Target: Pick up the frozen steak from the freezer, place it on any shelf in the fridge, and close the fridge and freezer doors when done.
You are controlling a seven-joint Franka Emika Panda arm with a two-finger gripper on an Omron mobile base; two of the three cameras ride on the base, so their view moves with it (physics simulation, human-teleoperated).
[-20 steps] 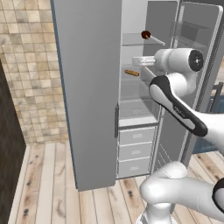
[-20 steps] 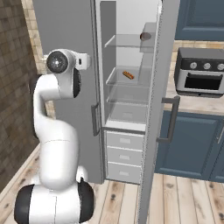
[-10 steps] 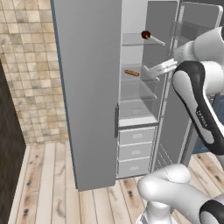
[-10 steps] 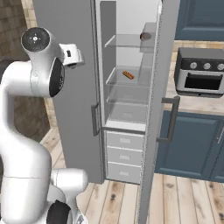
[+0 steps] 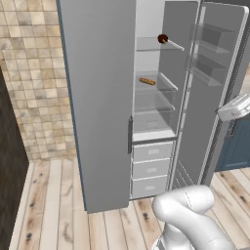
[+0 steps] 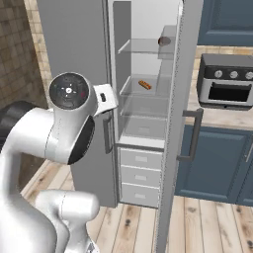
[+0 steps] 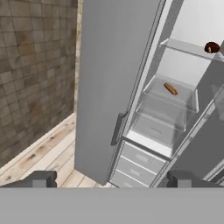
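Left base view: the frozen steak (image 5: 162,38) rests on the top glass shelf (image 5: 149,45) of the fridge (image 5: 155,97), so the placing step looks done. An orange-brown sausage (image 5: 146,81) lies one shelf lower.

Right base view: the fridge door (image 6: 175,123) stands swung wide, presumably awaiting closure.

Hand view: the hand (image 7: 109,180) is released, holding nothing, fingertips (image 7: 40,179) spread wide. The steak lies far ahead, well apart from it. The nearer grey door (image 7: 109,78) stands ahead.

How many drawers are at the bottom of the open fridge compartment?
3, stacked under the lowest shelf: top drawer, middle drawer, bottom drawer. More may be hidden behind the closed left door.
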